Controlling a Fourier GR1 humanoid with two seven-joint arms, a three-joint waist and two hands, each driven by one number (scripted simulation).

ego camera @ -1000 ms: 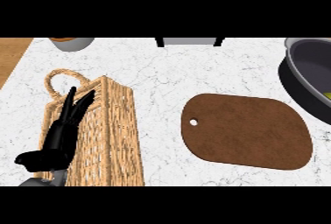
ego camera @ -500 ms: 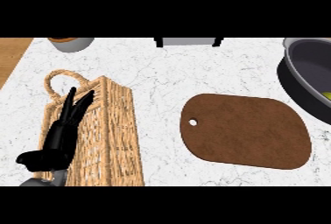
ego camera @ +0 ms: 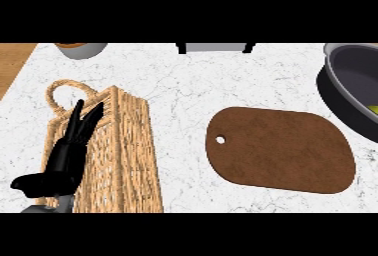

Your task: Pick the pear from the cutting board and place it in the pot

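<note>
Little has changed over the last second: the left hand (ego camera: 65, 159) lies slightly further left than before, at about eight o'clock in the head view, its straight fingers (ego camera: 83, 120) stretched toward twelve o'clock over the woven basket (ego camera: 122, 160), released and holding nothing. The right hand is not in view. The brown cutting board (ego camera: 284, 150), at about four o'clock on the white marble desk (ego camera: 184, 80), carries nothing on its visible surface; no pear rests there. The dark pot (ego camera: 353, 90) sits at two o'clock, cut by the right edge, and a small yellow-green patch (ego camera: 373, 109) shows inside it against the frame edge. That patch is probably the pear, though too little shows to confirm this. Judgement: with the board bare and the patch within the pot, the placement looks already made and the task at or near completion. A bowl (ego camera: 81, 49) is partly visible at eleven o'clock and a dark-edged grey object (ego camera: 214, 47) at twelve o'clock; neither bears on the task.
</note>
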